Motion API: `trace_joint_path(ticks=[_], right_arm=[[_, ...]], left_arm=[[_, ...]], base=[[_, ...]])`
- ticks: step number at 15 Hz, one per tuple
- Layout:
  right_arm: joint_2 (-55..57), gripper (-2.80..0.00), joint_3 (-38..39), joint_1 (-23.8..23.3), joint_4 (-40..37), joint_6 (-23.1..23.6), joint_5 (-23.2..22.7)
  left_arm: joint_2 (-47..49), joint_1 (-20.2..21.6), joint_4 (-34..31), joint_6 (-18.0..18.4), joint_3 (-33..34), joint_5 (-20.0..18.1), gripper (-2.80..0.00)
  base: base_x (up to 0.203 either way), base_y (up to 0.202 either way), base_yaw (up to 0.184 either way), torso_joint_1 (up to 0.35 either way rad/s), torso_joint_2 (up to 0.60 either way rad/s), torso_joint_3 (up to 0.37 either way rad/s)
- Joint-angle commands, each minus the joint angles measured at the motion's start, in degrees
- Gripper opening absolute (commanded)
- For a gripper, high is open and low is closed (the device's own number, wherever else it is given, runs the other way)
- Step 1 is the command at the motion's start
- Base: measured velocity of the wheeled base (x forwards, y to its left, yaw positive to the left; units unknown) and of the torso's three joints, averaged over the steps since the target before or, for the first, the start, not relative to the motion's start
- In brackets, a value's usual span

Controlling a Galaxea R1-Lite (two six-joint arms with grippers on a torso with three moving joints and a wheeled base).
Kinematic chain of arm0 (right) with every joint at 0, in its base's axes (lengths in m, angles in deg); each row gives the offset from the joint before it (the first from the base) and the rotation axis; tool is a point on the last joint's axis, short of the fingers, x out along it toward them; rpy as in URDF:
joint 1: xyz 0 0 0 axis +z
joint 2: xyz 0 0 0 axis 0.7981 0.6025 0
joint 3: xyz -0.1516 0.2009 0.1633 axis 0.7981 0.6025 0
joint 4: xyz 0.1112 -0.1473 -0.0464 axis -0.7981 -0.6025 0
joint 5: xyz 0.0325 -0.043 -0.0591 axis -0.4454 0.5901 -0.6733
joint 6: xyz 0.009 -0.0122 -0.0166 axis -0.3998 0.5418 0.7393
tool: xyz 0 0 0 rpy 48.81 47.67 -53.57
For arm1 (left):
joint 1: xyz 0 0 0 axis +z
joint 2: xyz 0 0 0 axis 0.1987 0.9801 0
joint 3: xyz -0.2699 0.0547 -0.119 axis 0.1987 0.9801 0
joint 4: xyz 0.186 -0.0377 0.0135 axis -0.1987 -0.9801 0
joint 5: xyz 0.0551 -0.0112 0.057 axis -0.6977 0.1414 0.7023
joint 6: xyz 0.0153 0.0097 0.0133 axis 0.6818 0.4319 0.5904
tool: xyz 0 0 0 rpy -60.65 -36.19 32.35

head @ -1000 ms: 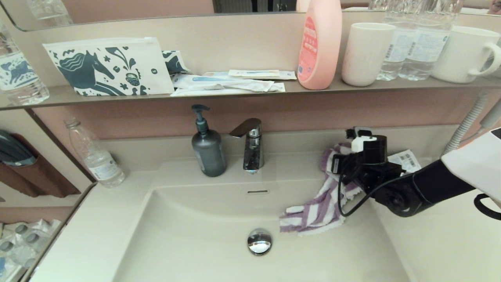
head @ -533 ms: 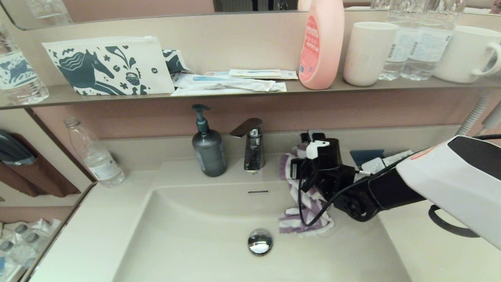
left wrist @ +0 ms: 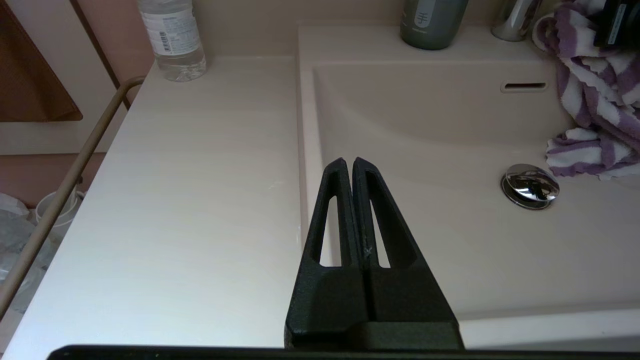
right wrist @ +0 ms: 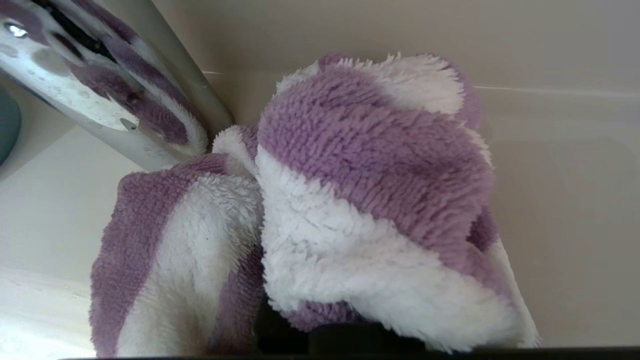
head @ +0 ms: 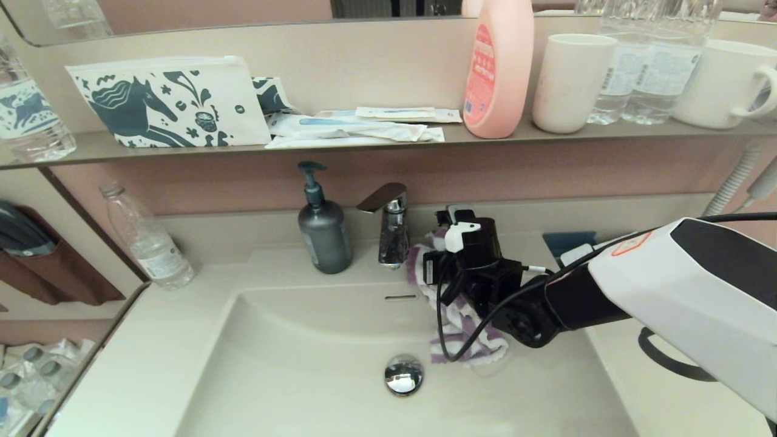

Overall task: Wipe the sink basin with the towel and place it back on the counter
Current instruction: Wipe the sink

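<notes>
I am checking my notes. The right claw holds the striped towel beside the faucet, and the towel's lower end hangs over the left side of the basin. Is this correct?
Not quite. In the head view the right claw does hold the towel beside the faucet, but its lower end trails down the right side of the basin, just right of the drain.

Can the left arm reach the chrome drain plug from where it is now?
Probably yes. The left end effector, shut, hangs over the sink basin's near-left edge, with bare basin between it and the drain plug. The towel lies just beyond the plug.
</notes>
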Motion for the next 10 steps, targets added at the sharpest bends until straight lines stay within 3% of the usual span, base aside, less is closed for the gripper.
trace_joint_path(ticks=[1, 10], right_arm=[[-0.33, -2.8, 0.84, -2.51, 0.31, -0.04, 0.38], [-11.84, -2.8, 15.91, -17.91, 0.67, -0.23, -1.01]], left_arm=[[0.07, -0.02, 0.02, -0.04, 0.0, -0.01, -2.8], [0.07, -0.02, 0.02, -0.04, 0.0, -0.01, -2.8]], base=[[0.0, 0.0, 0.0, 0.0, 0.0, 0.0], [0.0, 0.0, 0.0, 0.0, 0.0, 0.0]])
